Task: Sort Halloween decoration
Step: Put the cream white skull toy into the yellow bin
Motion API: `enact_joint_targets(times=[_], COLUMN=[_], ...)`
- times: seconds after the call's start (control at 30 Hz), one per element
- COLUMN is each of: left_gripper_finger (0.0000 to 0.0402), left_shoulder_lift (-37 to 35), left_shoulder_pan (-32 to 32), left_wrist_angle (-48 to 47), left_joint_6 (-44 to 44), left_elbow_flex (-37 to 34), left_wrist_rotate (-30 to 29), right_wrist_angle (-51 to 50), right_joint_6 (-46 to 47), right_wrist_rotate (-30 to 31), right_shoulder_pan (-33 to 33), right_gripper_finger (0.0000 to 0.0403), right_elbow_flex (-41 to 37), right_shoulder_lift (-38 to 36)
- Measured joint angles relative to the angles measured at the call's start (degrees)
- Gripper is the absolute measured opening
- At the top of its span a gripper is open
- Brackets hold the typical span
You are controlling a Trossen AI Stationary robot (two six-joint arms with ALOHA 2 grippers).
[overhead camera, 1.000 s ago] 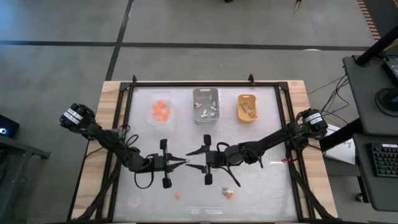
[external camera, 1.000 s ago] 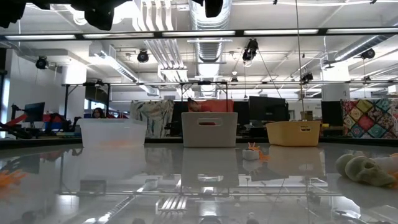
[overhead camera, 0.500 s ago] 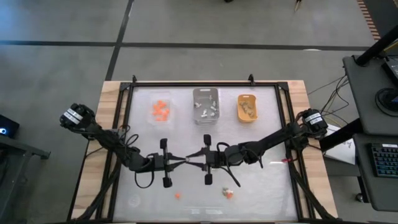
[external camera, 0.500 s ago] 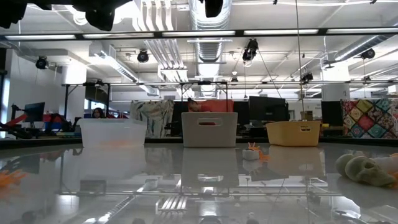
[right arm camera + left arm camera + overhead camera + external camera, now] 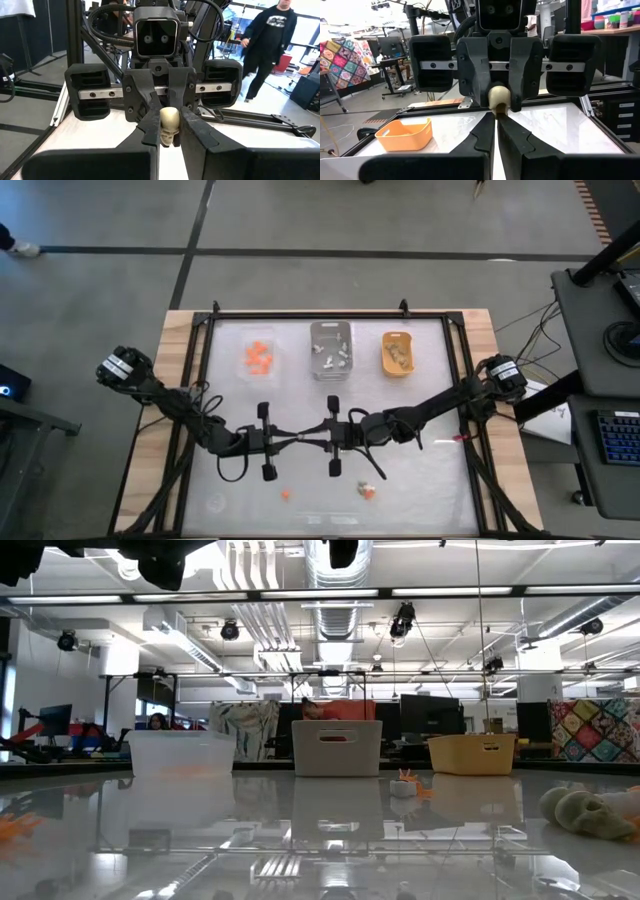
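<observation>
A small tan skull decoration [image 5: 169, 126] hangs in mid-air over the middle of the table, between my two grippers, which meet tip to tip. My left gripper [image 5: 299, 442] reaches in level from the table's left and is shut on the skull. My right gripper [image 5: 309, 442] reaches in level from the right and is shut on its sides. In the left wrist view the skull's round back [image 5: 498, 95] shows between the right gripper's fingers. Other trinkets lie on the table near its front edge: an orange one [image 5: 286, 495] and an orange-and-white one [image 5: 369, 492]. My left gripper pinches a small brownish end of the skull [image 5: 500, 114] at its fingertips, coming level from the table's left. The skull sits just beyond the tips, clear of the table. My right gripper pinches the skull by its two sides [image 5: 161, 131] between its two fingers [image 5: 150, 131]. It comes level from the table's right, and the skull's face is turned toward its wrist. The skull is upright and lifted clear.
Three small trays stand in a row at the far side: a clear one [image 5: 243, 345] with orange pieces, a grey one [image 5: 331, 326] with white pieces, and an orange-yellow one [image 5: 397, 336] with tan pieces. A tan skull [image 5: 590, 812] lies near the front right. A person walks in the room behind.
My right gripper has shut from partly open onto the skull that my left gripper holds. Neither arm has moved, and the skull has stayed where it was.
</observation>
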Motion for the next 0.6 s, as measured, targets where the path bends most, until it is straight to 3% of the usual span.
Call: enact_joint_targets(times=[0.17,0.4,0.6], left_gripper_finger=[0.0018,0.0094,0.0141], left_shoulder_lift=[0.0,0.0,-0.02], left_shoulder_pan=[0.0,0.06,-0.07], left_wrist_angle=[0.06,-0.01,-2.58], left_joint_6=[-0.83,-2.16,-5.48], left_elbow_flex=[0.0,-0.04,-0.43], left_wrist_rotate=[-0.06,-0.94,-5.36], right_wrist_angle=[-0.07,-1.28,-6.88], right_joint_6=[1.04,2.16,4.44], right_wrist_rotate=[-0.24,-0.8,1.81], right_shoulder_pan=[-0.27,-0.84,-1.7], right_gripper_finger=[0.0034,0.0034,0.0034], right_elbow_flex=[0.0,-0.02,-0.02], right_shoulder_lift=[-0.18,-0.62,-3.59])
